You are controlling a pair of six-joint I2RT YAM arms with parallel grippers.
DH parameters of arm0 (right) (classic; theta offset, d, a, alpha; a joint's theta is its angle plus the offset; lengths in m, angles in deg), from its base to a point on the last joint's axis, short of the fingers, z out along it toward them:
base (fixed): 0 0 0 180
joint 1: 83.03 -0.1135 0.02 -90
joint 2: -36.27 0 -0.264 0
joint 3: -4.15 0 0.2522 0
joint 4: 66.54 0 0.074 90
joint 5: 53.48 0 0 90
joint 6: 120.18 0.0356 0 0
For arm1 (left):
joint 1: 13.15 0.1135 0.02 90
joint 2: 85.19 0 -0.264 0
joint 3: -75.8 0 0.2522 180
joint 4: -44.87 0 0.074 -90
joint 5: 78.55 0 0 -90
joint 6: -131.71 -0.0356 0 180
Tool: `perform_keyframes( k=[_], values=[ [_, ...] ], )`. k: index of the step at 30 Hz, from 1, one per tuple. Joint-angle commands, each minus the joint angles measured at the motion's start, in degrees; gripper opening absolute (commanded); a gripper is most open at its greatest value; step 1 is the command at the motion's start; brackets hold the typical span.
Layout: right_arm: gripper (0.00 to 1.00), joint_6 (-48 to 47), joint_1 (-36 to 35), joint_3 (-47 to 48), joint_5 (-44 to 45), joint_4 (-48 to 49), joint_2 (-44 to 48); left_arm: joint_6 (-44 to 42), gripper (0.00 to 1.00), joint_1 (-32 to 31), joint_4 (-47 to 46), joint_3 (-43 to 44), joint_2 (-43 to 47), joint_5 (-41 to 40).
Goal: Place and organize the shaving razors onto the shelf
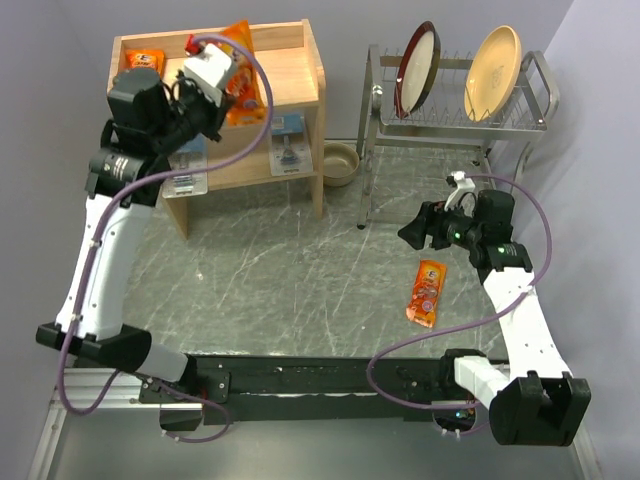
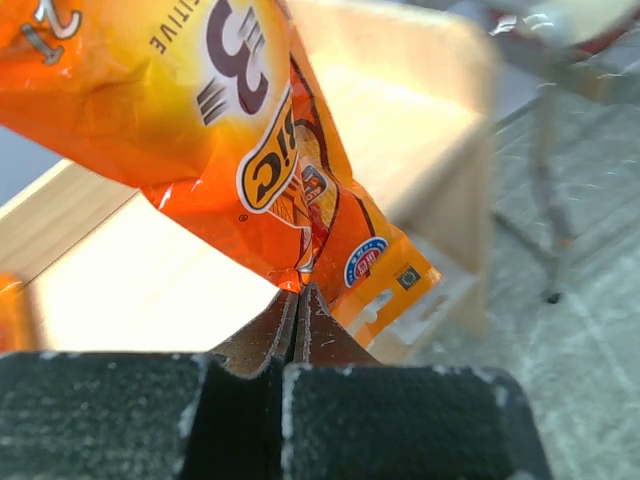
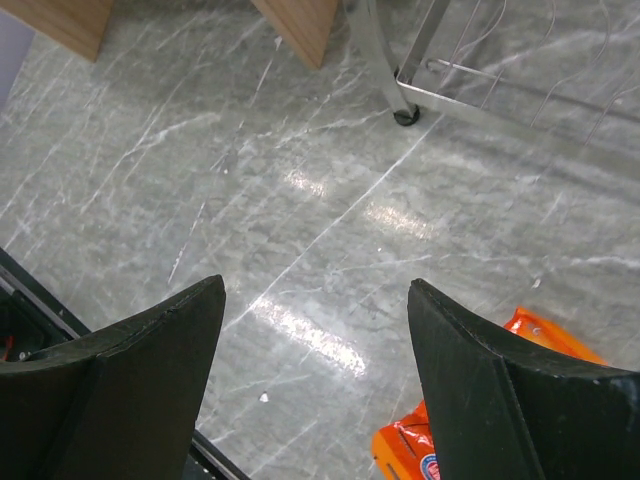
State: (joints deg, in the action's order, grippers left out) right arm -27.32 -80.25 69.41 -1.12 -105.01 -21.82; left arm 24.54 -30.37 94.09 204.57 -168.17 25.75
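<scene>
The wooden shelf [image 1: 300,75] stands at the back left. My left gripper [image 1: 226,78] is shut on the edge of an orange razor pack [image 1: 243,80] and holds it over the top tier; the wrist view shows the shut gripper [image 2: 298,296] pinching the pack [image 2: 230,120]. Another orange pack [image 1: 145,60] lies on the top tier's left end. Two blister packs lie on the lower tier, one at the right [image 1: 288,150], one [image 1: 187,172] partly hidden by my left arm. A third orange pack [image 1: 427,292] lies on the table. My right gripper [image 1: 412,233] is open and empty above it to the left [image 3: 315,300]; that pack [image 3: 545,340] shows behind its right finger.
A metal dish rack [image 1: 460,118] at the back right holds a dark red plate [image 1: 417,65] and a tan plate [image 1: 492,72]. A beige bowl [image 1: 338,163] sits between shelf and rack. A rack leg [image 3: 405,115] shows in the right wrist view.
</scene>
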Motion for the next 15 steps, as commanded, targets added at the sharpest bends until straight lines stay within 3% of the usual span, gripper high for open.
perform_keyframes(
  k=[1, 3, 5, 10, 15],
  values=[
    [0.81, 1.6, 0.3, -1.3, -1.1, 3.9, 1.6, -1.9, 0.01, 4.7, 6.2, 12.1, -7.7, 0.6],
    [0.81, 1.6, 0.3, -1.3, -1.4, 4.0, 1.2, -1.9, 0.01, 6.7, 12.6, 22.2, -11.7, 1.8],
    [0.81, 1.3, 0.3, -1.2, -1.4, 3.9, 1.1, -3.3, 0.01, 7.4, 15.3, 26.7, -16.1, 2.7],
    [0.81, 1.6, 0.3, -1.1, -1.4, 4.6, 0.7, -4.8, 0.01, 8.4, 13.3, 22.3, -14.7, 4.3],
    [0.81, 2.2, 0.3, -1.9, -1.4, 4.8, 1.0, 0.1, 0.01, 11.3, 13.7, 23.6, -14.7, 7.9]
  ],
)
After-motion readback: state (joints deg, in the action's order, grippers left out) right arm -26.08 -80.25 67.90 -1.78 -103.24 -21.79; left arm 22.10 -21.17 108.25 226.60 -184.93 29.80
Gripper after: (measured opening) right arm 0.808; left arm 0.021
